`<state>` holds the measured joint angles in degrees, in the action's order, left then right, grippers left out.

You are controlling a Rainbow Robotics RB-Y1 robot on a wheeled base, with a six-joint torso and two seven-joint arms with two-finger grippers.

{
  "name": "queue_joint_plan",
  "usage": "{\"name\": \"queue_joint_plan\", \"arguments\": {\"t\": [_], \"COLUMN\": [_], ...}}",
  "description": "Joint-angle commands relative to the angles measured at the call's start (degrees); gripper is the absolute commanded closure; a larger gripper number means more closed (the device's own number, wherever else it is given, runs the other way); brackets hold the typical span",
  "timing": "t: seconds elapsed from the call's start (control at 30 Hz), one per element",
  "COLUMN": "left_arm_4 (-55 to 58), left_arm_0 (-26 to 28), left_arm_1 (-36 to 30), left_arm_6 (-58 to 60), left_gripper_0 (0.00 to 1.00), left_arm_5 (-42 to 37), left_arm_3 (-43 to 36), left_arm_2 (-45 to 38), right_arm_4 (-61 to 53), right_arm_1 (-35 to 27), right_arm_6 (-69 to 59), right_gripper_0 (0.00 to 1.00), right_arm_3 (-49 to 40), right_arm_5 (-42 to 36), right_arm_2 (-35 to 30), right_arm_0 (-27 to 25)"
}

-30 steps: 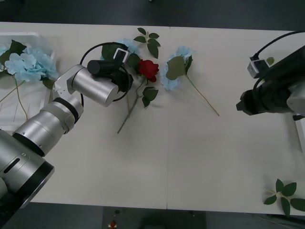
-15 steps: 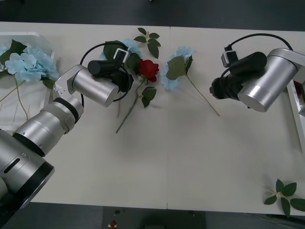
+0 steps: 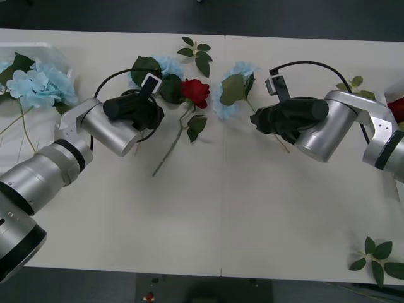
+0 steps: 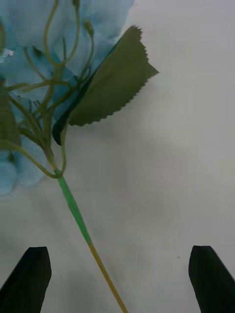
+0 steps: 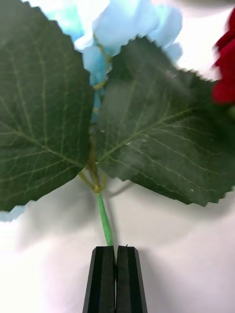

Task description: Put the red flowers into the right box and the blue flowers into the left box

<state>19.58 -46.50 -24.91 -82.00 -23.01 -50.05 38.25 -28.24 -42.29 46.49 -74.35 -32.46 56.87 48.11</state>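
Note:
My left gripper (image 3: 158, 115) (image 5: 116, 249) is shut on the thin green stem of a blue flower (image 3: 168, 64) (image 5: 128, 23), just below its two big dark leaves (image 5: 147, 132). A red flower (image 3: 196, 91) lies beside it, with its stem running down toward the front. My right gripper (image 3: 255, 120) (image 4: 120, 250) stands open, low over the stem (image 4: 73, 208) of a second blue flower (image 3: 235, 88) (image 4: 29, 54). More blue flowers (image 3: 38, 82) lie in the left box (image 3: 39, 45). A red bloom (image 3: 398, 108) shows at the right box's rim (image 3: 387, 95).
Loose leaf sprigs lie at the back centre (image 3: 196, 53), at the back right (image 3: 350, 83) and at the front right corner (image 3: 379, 255). The table's front half is bare white surface (image 3: 221, 214).
My right arm has swung in from the right edge to the second blue flower's stem. My left gripper has drawn back to the left, pulling its blue flower along.

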Motion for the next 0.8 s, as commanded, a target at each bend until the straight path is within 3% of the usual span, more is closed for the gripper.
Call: {"name": "queue_joint_plan", "arguments": {"t": [0.03, 0.2, 0.27, 0.3, 0.33, 0.37, 0.57, 0.8], "left_arm_4": [-0.68, 0.11, 0.19, 0.19, 0.19, 0.28, 3.27, 4.24], "left_arm_0": [2.82, 4.14, 4.22, 4.22, 4.22, 4.22, 3.26, 0.97], "left_arm_1": [-3.48, -4.89, -4.89, -4.89, -4.89, -4.89, -4.8, -1.37], "left_arm_6": [0.35, 0.18, 0.44, 0.62, 0.62, 0.7, 1.14, 2.11], "left_gripper_0": [1.0, 1.0, 0.96, 0.38, 0.08, 0.0, 0.0, 0.0], "left_arm_5": [-0.55, -0.55, -0.55, -0.55, -0.55, -0.55, -0.02, -1.43], "left_arm_3": [-2.34, -3.57, -3.57, -3.48, -3.48, -3.48, -3.57, -1.63], "left_arm_2": [-1.77, -1.77, -1.77, -1.77, -1.77, -1.77, -2.13, -2.13], "right_arm_4": [2.84, 3.45, 3.54, 3.54, 3.54, 3.54, 2.92, 1.87], "right_arm_1": [3.53, 5.73, 6.26, 6.61, 6.7, 6.79, 6.7, 6.0], "right_arm_6": [-0.43, -0.08, 0.1, 0.18, 0.18, 0.18, -0.7, -1.49], "right_gripper_0": [0.18, 0.22, 0.49, 0.78, 0.98, 1.0, 1.0, 1.0], "right_arm_3": [3.95, 8.26, 9.67, 10.19, 10.55, 10.9, 13.27, 13.97], "right_arm_5": [1.97, 4.52, 5.31, 5.39, 5.39, 5.39, 5.48, 8.29], "right_arm_2": [-1.41, -1.49, -1.41, -1.23, -1.06, -0.53, 4.66, 5.1], "right_arm_0": [1.9, 1.99, 1.99, 1.99, 2.16, 2.25, 4.89, 5.42]}}
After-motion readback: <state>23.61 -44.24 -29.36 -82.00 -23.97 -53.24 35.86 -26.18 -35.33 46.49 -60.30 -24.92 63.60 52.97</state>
